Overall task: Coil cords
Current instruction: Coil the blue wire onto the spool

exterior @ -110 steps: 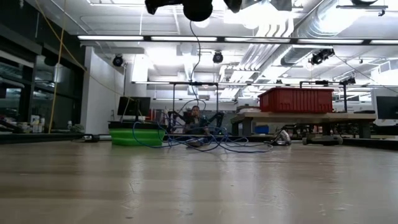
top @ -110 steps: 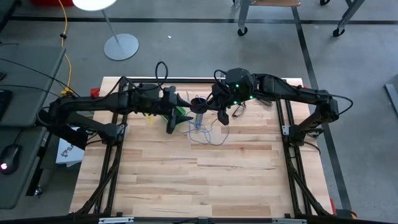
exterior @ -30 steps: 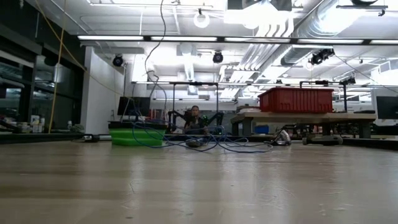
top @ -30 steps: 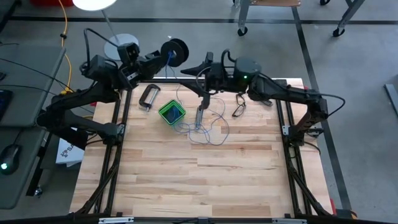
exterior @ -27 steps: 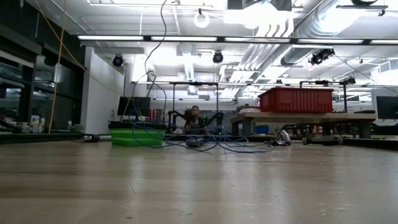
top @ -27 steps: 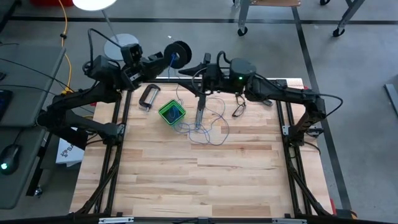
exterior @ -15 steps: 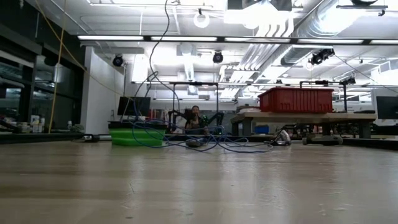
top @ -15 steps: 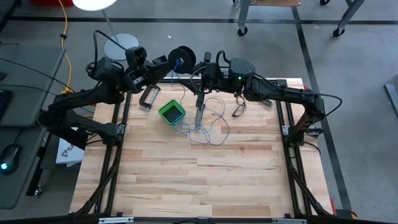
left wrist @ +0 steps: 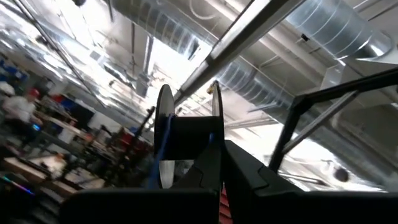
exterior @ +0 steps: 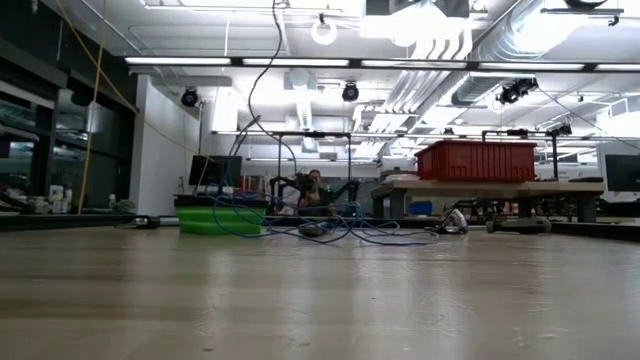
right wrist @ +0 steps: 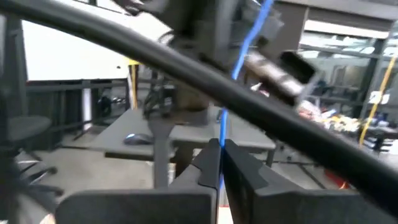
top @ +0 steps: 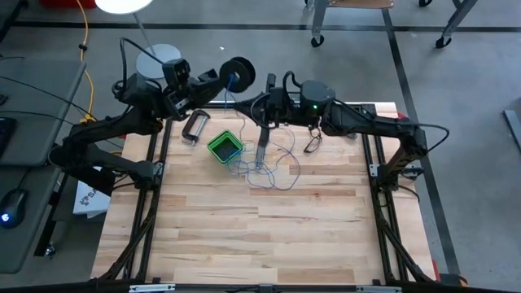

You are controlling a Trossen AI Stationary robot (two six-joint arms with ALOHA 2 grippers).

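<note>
The small round dark spool [top: 238, 74] is held high over the table's far edge by my left gripper [top: 223, 79], which is shut on it. From the spool the thin blue wire [right wrist: 245, 43] runs to my right gripper [top: 255, 103], shut on it just right of the spool. The wire then drops to slack loops [top: 269, 168] lying on the table beside the green box [top: 225, 146]. In the low view the wire [exterior: 262, 60] rises out of the picture, and neither gripper shows. My left gripper pinches one flange of the spool at its rim [left wrist: 215, 138] between its two fingers, which slant upward. The spool is lifted clear, its axis roughly level. My right gripper pinches a single strand of the wire [right wrist: 221, 138] between its fingertips, level, from the table's right. The strand runs up past the fingers toward the spool.
A dark clamp [top: 194, 128] lies left of the green box. A grey pen-like tool [top: 260, 151] lies among the loops, and a dark glasses-like thing [top: 313, 140] sits under the right arm. The near half of the wooden table [top: 260, 236] is bare.
My right gripper, open beside the spool a second ago, has shut on the wire strand that hangs from the spool. The loops on the table have stayed where they were.
</note>
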